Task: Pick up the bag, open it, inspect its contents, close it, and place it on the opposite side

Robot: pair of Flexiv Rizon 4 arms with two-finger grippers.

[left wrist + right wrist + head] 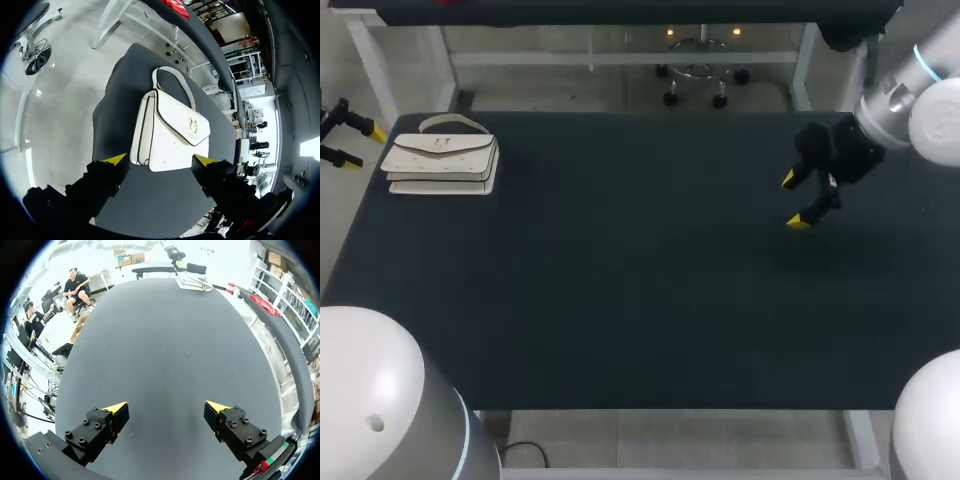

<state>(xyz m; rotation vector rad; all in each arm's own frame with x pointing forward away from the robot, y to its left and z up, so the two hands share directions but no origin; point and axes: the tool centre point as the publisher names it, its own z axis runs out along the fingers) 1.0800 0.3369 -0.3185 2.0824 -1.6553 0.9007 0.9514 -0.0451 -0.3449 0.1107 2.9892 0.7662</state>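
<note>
A white handbag (441, 155) with a flap and a curved handle lies flat at the table's far left corner. My left gripper (365, 146) hangs just off the table's left edge beside it. In the left wrist view the handbag (170, 127) lies right ahead of the left gripper (160, 160), its near end reaching in between the wide-apart yellow tips without touching either. My right gripper (798, 200) is open over the far right of the table, holding nothing. From the right wrist, the right gripper (167, 410) looks across bare table at the distant handbag (192, 282).
The dark table (620, 300) stretches from the bag to the right side. The white bases of both arms fill the near corners.
</note>
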